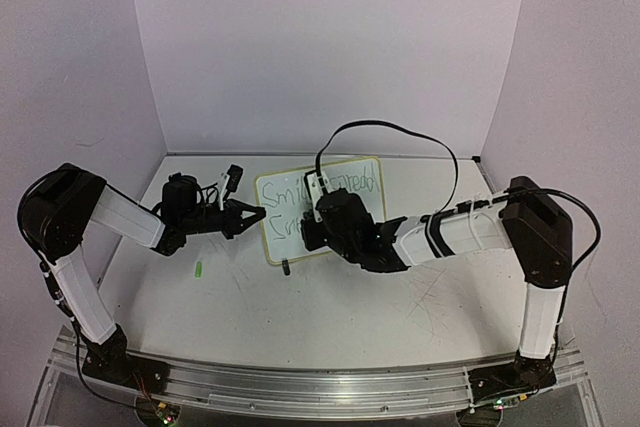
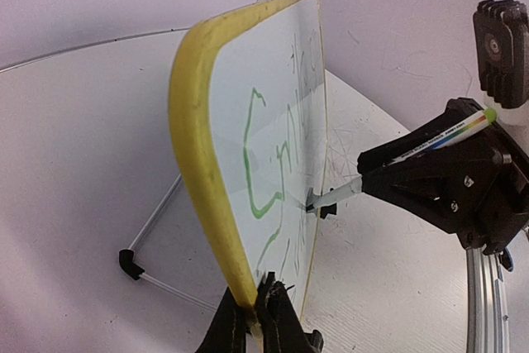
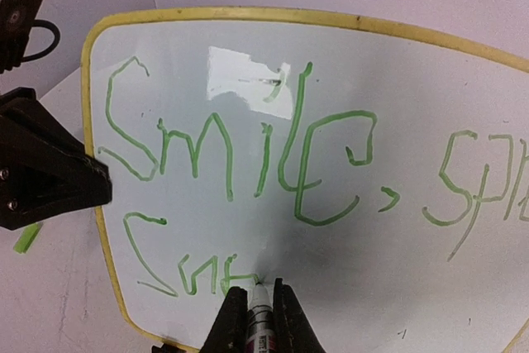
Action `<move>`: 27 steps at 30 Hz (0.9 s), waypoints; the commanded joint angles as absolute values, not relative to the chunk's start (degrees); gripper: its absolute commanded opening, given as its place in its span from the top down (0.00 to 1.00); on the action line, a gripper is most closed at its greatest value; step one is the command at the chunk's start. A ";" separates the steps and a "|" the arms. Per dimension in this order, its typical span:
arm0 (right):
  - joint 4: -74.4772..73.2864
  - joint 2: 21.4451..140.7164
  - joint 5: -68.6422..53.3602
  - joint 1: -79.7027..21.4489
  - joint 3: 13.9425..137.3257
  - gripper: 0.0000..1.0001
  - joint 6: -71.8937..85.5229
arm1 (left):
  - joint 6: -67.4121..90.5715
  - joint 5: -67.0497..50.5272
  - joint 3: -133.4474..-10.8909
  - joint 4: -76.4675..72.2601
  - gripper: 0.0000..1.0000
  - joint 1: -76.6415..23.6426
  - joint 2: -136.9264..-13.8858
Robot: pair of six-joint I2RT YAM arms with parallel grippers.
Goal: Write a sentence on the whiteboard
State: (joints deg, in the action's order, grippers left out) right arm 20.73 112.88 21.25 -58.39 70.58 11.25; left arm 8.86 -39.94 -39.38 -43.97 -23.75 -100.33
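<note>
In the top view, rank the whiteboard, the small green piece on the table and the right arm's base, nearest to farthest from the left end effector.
1. The whiteboard, its left edge clamped in the left end effector.
2. The green piece, on the table just toward the arms' bases.
3. The right arm's base, far right at the near edge.

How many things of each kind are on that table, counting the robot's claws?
Grippers: 2, the left gripper clamping the whiteboard, the right gripper holding the marker
Whiteboard: 1
Marker: 1
Small green piece: 1
Total: 5
</note>
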 commanded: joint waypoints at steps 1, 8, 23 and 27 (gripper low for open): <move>20.06 111.35 21.68 -57.14 68.64 1.00 12.88 | 2.38 -33.48 -39.33 -37.48 1.00 -23.40 -102.27; 19.11 111.52 21.09 -57.22 67.85 1.00 13.69 | 2.38 -33.50 -39.37 -37.50 1.00 -23.39 -102.31; 25.73 102.06 14.34 -56.77 63.63 1.00 9.47 | 2.19 -33.05 -39.27 -37.51 1.00 -23.66 -102.24; 25.75 101.79 14.94 -56.75 62.89 1.00 8.93 | 2.15 -32.84 -39.38 -37.48 1.00 -23.65 -102.29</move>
State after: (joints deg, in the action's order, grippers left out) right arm 24.66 103.00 15.00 -57.01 64.06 10.10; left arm 8.78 -40.12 -39.38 -43.94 -23.75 -100.33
